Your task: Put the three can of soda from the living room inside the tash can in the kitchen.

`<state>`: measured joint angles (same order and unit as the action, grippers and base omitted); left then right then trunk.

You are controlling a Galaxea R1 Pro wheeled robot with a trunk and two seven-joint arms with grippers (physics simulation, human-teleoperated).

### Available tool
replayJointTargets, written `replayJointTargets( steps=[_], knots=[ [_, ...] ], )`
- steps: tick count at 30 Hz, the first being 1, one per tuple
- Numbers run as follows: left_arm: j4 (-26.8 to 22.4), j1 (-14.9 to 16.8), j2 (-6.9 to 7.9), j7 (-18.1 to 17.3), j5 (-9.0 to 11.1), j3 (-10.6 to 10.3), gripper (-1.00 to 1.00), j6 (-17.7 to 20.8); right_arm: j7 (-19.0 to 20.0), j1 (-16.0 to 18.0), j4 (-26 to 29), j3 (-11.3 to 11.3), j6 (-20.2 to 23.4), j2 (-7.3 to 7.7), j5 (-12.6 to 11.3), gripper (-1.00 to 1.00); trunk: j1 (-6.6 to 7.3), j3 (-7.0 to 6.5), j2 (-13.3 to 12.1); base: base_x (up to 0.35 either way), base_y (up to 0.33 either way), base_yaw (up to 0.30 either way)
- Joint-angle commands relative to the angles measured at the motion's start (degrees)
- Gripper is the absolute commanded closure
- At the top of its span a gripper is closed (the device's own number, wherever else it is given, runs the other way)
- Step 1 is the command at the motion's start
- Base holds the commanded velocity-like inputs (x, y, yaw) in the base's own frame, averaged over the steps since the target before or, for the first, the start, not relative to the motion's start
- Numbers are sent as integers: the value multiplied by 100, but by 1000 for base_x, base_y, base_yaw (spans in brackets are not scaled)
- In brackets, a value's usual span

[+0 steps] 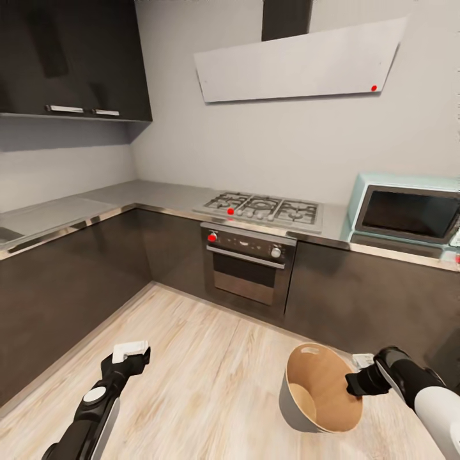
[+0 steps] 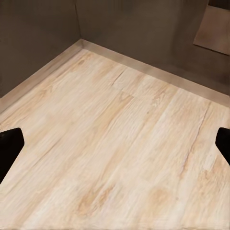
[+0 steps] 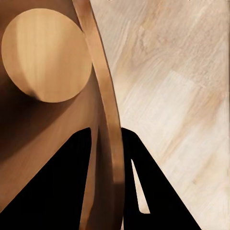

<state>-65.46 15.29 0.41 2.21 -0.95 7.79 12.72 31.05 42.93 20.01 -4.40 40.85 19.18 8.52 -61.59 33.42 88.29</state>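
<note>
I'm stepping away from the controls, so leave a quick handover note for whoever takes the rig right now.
Right gripper: shut on the trash can rim, one finger inside the wall, one outside; the can is tilted.
Left gripper: open and empty, above the wood floor.
Location: kitchen, facing the oven.
Done: the bin is in hand; its inside looks empty.
Left: all three soda cans still need to go in.

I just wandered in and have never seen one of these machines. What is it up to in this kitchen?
The robot stands facing the oven and gas hob. Its right gripper is pinching the rim of the trash can, one finger inside and one outside; the can is tilted, and its inside looks empty. The left gripper is open over bare wood floor.
</note>
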Motion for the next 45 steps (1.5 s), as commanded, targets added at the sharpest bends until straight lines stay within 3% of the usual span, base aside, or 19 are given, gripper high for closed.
replayJointTargets(
  steps=[1,17,28,45],
  knots=[
    [2,0,-1,2,0,1,-100,-2,14,-8,0,18,-11,8,-110,100,0,-1,0,-263,0,0],
    [9,0,-13,8,-13,-5,-100,-7,7,-169,-13,35,-544,24,-148,100,0,-1,0,-313,0,0],
    [7,0,1,5,-10,-5,-100,-7,13,-175,-14,41,-586,17,-157,100,0,-1,0,-320,30,-111],
    [22,0,11,-1,-18,-5,-100,-7,7,-248,-13,37,-607,17,-158,100,0,-1,0,-252,200,-181]
  ],
)
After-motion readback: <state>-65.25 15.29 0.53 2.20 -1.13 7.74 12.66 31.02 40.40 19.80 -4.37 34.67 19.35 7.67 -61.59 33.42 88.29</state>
